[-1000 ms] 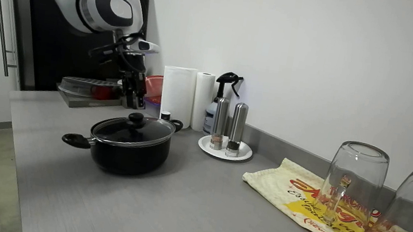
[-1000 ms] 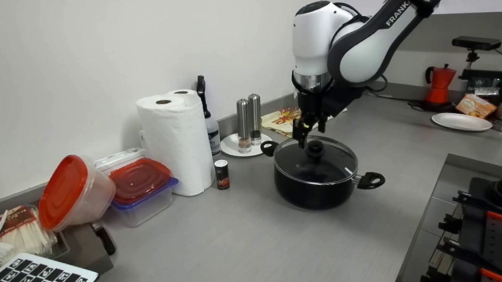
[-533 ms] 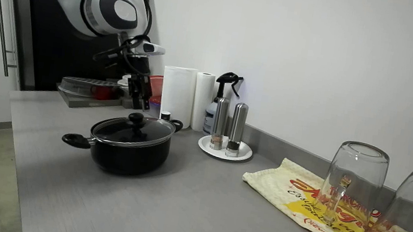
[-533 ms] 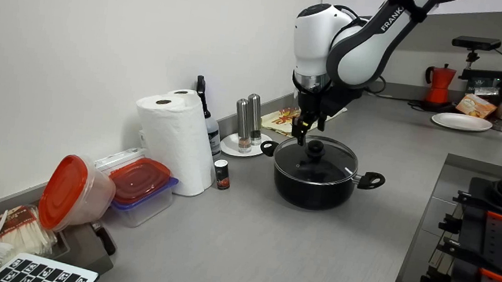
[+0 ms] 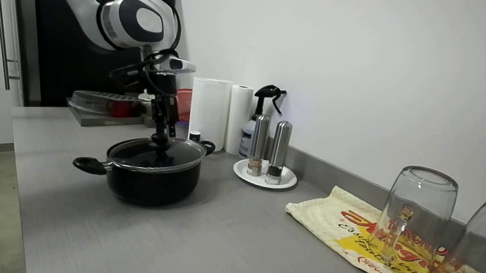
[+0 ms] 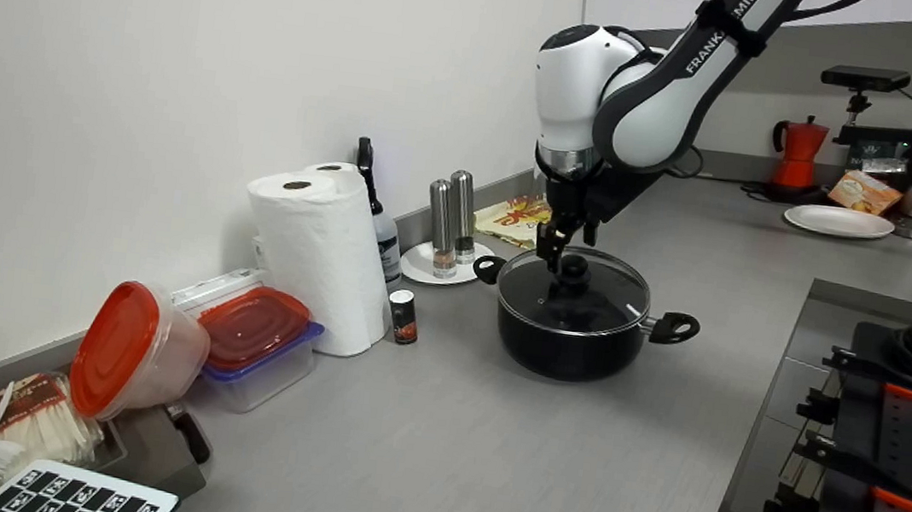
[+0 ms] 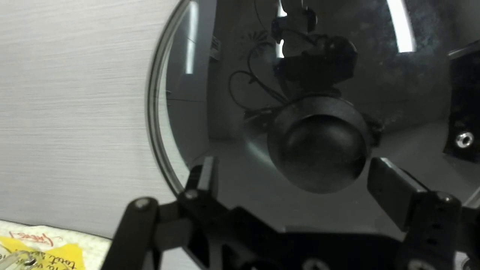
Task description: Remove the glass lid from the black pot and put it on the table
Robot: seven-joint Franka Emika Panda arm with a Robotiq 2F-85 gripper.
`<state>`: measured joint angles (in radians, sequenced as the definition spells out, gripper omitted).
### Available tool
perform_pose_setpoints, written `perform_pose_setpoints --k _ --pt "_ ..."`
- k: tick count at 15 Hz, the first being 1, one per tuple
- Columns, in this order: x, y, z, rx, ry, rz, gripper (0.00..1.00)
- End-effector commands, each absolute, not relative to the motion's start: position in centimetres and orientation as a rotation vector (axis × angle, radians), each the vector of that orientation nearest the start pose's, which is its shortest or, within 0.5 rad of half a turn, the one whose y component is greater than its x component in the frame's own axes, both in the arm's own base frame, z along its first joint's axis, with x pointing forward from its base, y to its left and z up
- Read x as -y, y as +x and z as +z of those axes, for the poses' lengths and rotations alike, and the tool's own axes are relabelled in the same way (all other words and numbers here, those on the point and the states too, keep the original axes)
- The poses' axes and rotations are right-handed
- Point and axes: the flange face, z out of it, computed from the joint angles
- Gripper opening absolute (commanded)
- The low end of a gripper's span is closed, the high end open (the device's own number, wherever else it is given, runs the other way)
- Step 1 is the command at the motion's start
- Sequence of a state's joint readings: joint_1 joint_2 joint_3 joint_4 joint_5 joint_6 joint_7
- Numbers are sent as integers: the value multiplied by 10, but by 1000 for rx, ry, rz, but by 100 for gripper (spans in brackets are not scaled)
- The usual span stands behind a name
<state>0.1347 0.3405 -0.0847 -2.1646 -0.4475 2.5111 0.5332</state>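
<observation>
The glass lid (image 5: 187,154) sits on the black pot (image 5: 148,187) on the grey table (image 5: 216,248). The lid (image 6: 610,299) and pot (image 6: 565,354) also show in an exterior view. My gripper (image 5: 164,134) points down at the lid's black knob, just above the glass. In the wrist view my gripper (image 7: 292,165) is open, with nothing held. The knob (image 7: 318,153) shows between and slightly beyond the fingertips, nearer the right-hand finger (image 7: 393,191). Whether a finger touches the knob I cannot tell. The pot's side handles (image 6: 673,328) stick out on both sides.
Two steel mills (image 5: 279,149) stand on a white plate (image 5: 238,169) by the wall. Paper rolls (image 6: 317,266), a small shaker (image 6: 404,316) and plastic containers (image 6: 144,358) line the wall. Upturned glass mugs (image 5: 421,201) stand on a patterned cloth (image 5: 318,210).
My gripper first shifts slightly sideways over the lid, then comes down to the knob's height. The lid and pot have not moved.
</observation>
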Motion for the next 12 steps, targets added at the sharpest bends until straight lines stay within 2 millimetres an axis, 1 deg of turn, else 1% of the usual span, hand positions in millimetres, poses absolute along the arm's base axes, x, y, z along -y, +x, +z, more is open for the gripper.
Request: perform_pose_setpoints --k 1,2,3,4,7,8,10,11,12 --pt "-39 570 233 -209 -3424 -164 100" --pt "-40 569 232 -205 -3424 -159 100" --pt "-40 569 232 -201 -3423 -157 75" --pt "-40 569 231 -201 -3422 -156 74" --pt "-40 569 231 -210 -3423 -152 53" --pt "-41 569 232 -209 -3423 -155 43" --pt "-42 570 234 -216 -3426 -159 28" --pt "-41 570 235 -221 -3426 -163 25" --pt "-41 569 234 -223 -3427 -160 25"
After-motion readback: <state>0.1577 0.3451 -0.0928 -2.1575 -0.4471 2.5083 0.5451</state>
